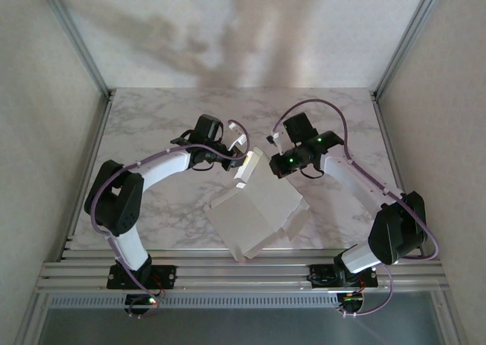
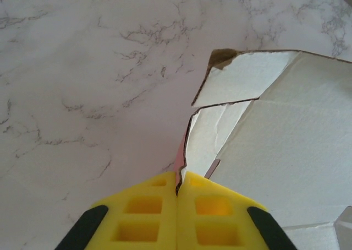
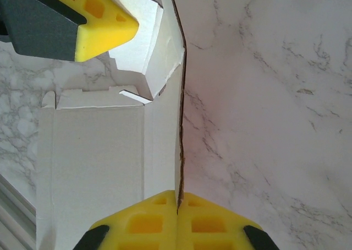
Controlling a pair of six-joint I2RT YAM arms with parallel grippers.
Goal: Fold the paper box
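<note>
Left gripper [image 2: 177, 179] clenched on paper box [image 2: 286, 151] corner flap; right gripper [image 3: 179, 199] clenched on adjoining upright edge, seemingly same wall. Sheet spreads nearward from both.

**Marble bench in a metal frame**

A white, grey-veined marble-patterned bench [image 1: 152, 125] lies inside the cell. Silver aluminium rails [image 1: 243, 273] line its near edge. Slanted aluminium posts [image 1: 76, 37] rise from its far corners, and soft grey shadows cross the pale back wall [image 1: 250, 26].
</note>
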